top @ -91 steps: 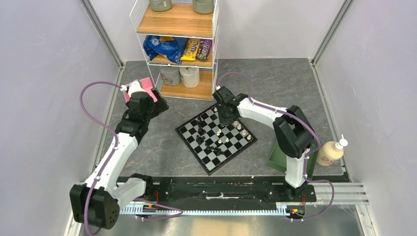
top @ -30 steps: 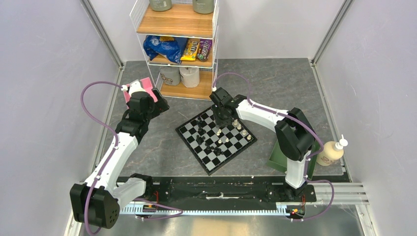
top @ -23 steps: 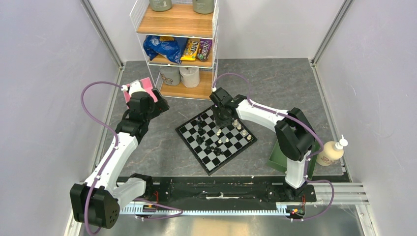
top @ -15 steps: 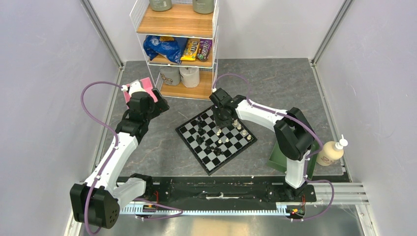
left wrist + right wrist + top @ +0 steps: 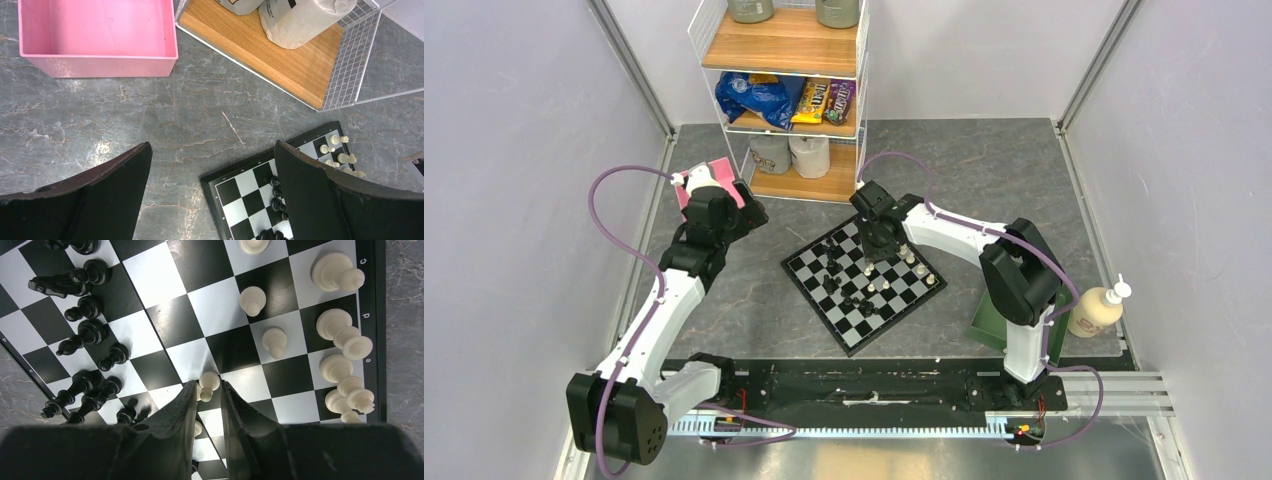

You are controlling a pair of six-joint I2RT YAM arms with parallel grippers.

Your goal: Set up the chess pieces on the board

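Note:
The board (image 5: 855, 336) lies turned like a diamond between the arms. Black chess pieces (image 5: 832, 270) cluster on its left side and cream chess pieces (image 5: 911, 258) along its right edge. In the right wrist view the black ones (image 5: 85, 332) stand and lie at the left of the board (image 5: 150, 270), and the cream ones (image 5: 345, 340) line the right rim. My right gripper (image 5: 207, 385) is over the board's middle (image 5: 871, 258), partly open at a cream pawn (image 5: 209, 381). My left gripper (image 5: 210, 155) is open and empty, above the floor beside the board's far left corner (image 5: 240, 195).
A pink box (image 5: 95, 35) sits by the left gripper (image 5: 724, 215). A wire shelf rack (image 5: 789, 90) with rolls and snack bags stands behind the board. A green tray (image 5: 989, 320) and a soap bottle (image 5: 1096, 310) are at the right.
My right gripper has shifted slightly left over the board and has partly opened at the cream pawn. The left arm has not moved.

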